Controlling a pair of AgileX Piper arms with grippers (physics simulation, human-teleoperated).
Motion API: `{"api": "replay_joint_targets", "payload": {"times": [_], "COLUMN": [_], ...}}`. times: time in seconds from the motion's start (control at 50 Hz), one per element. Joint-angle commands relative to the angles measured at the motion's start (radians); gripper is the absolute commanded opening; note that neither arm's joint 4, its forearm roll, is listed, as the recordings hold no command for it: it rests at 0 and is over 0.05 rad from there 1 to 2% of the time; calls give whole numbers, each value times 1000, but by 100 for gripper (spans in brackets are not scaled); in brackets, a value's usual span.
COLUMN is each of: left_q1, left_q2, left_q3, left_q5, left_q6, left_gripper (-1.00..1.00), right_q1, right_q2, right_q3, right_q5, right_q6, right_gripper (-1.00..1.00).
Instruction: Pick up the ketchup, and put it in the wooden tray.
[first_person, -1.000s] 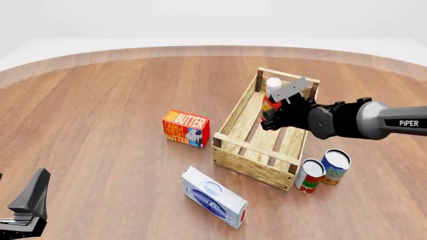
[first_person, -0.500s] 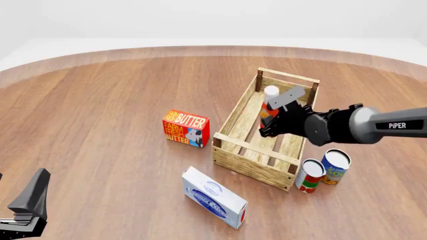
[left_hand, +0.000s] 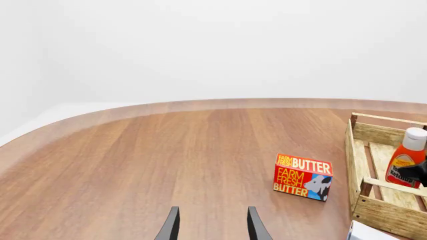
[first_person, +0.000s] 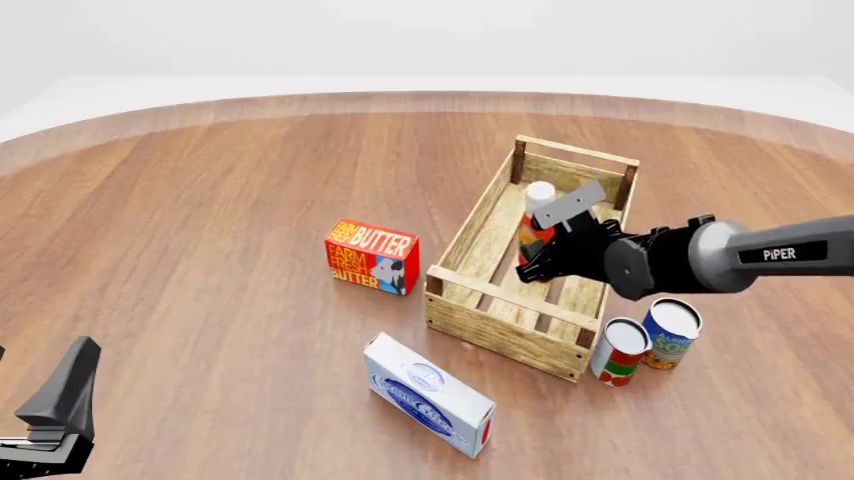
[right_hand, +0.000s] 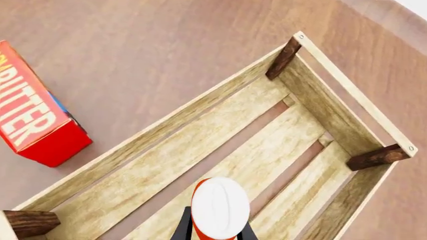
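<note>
Both jaws tight round ketchup (first_person: 537, 222) — upright.

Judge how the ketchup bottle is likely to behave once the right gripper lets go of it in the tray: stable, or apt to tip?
The ketchup is tall and narrow, tapering to its white cap, so it probably tips easily. It stands about upright in the wooden tray, gripped by the right gripper. The slatted floor may leave uneven footing.

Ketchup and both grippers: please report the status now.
Right gripper shut on ketchup, upright, inside wooden tray. Left gripper open, idle. Slatted tray floor under the bottle.
</note>
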Motion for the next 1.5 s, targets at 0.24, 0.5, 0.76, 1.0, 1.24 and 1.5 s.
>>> {"api": "replay_joint_targets", "payload": {"times": [0.24, 0.5, 0.76, 1.0, 1.24, 1.5], "left_q1": [0, 0, 0, 0, 0, 0], "left_q2": [0, 0, 0, 0, 0, 0], "left_q3": [0, 0, 0, 0, 0, 0], "left_q5": [0, 0, 0, 0, 0, 0], "left_q6": [0, 0, 0, 0, 0, 0], "left_gripper": [100, 100, 100, 100, 100, 100], "right_q1": [4, 5, 3, -2, 5, -5], "right_q2": [20, 23, -10, -81, -133, -200], "right_q3": [-1, -1, -6, -3, -6, -14], "right_q5": [-14, -15, 3, 28, 49, 86], "right_q6": [15, 27, 30, 23, 4, -19], "right_gripper": [-100, 100, 100, 100, 100, 100]}}
